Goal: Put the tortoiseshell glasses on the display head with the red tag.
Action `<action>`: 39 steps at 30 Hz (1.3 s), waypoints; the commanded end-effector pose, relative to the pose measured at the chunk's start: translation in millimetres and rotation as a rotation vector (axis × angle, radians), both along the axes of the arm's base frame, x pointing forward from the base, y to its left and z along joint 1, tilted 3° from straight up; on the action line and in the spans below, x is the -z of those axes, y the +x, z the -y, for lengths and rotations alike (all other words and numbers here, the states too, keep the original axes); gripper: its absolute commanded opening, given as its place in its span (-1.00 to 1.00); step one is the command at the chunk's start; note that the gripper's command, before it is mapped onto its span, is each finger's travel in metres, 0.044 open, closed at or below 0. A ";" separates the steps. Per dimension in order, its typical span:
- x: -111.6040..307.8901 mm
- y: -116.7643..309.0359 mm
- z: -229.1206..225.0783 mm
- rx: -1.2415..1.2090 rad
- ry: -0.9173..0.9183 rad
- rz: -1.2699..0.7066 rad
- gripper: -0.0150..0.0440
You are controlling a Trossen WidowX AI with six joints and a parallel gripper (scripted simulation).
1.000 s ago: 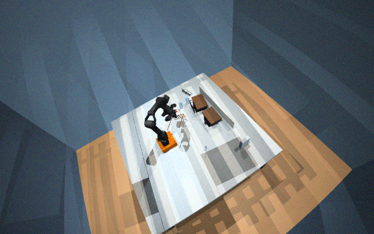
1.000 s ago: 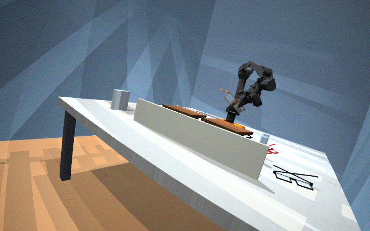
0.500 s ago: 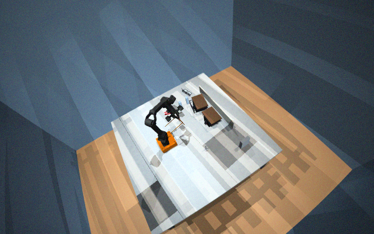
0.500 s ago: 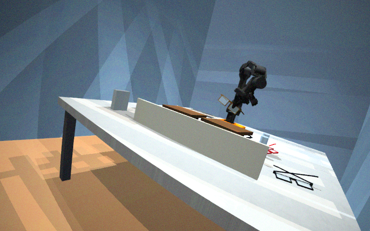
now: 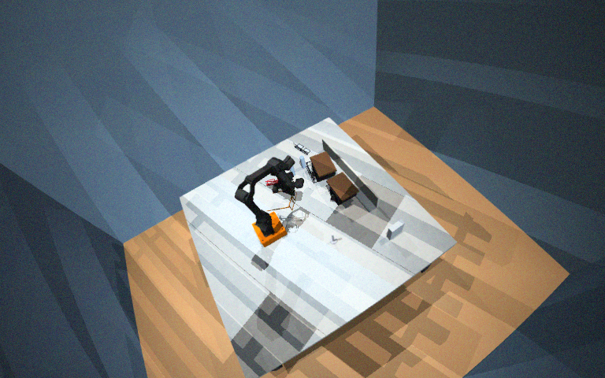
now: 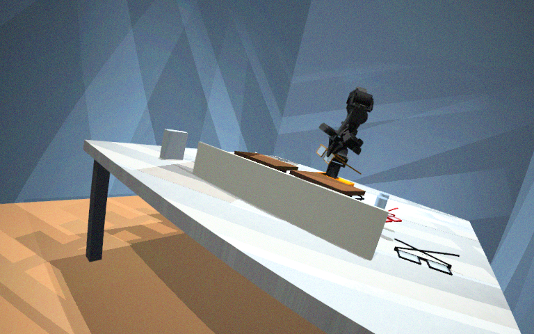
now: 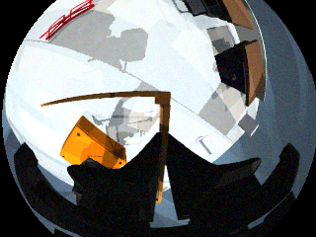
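My gripper [image 5: 292, 192] [image 6: 329, 154] [image 7: 162, 136] is shut on the tortoiseshell glasses [image 5: 278, 209] [image 6: 352, 168] [image 7: 109, 94], held in the air above the table. In the wrist view one temple reaches out to the left and the front frame runs down between the fingertips. Two dark display heads stand under brown boards: one head [image 5: 340, 200] [image 7: 232, 71] is nearer the white box, the other lies beyond it, under the far board [image 5: 323, 164]. The glasses are clear of both. The red tag cannot be made out, and the heads' faces are largely hidden.
A long upright panel [image 5: 352, 174] [image 6: 283, 197] stands behind the heads. Red glasses [image 7: 69, 18], black glasses [image 6: 423, 259] and pale blue cylinders, one [image 5: 302, 161] near the far head, are on the table. A white box [image 5: 395, 230] [image 6: 173, 144] stands beyond the panel's other end.
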State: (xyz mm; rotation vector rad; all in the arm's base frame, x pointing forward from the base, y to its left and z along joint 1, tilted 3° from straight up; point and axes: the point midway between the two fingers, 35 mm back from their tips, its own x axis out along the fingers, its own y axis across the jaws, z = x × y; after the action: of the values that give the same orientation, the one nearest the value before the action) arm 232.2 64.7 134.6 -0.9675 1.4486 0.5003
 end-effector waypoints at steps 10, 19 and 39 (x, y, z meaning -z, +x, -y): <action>9.2 11.8 23.2 0.579 0.111 0.072 -0.49; 14.9 18.9 41.9 1.004 0.173 0.119 -0.49; 26.3 30.1 87.7 1.958 0.263 0.199 -0.49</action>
State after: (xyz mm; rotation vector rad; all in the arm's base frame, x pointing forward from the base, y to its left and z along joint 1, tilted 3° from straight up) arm 260.6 -17.9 110.3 0.6807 1.4414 -0.7453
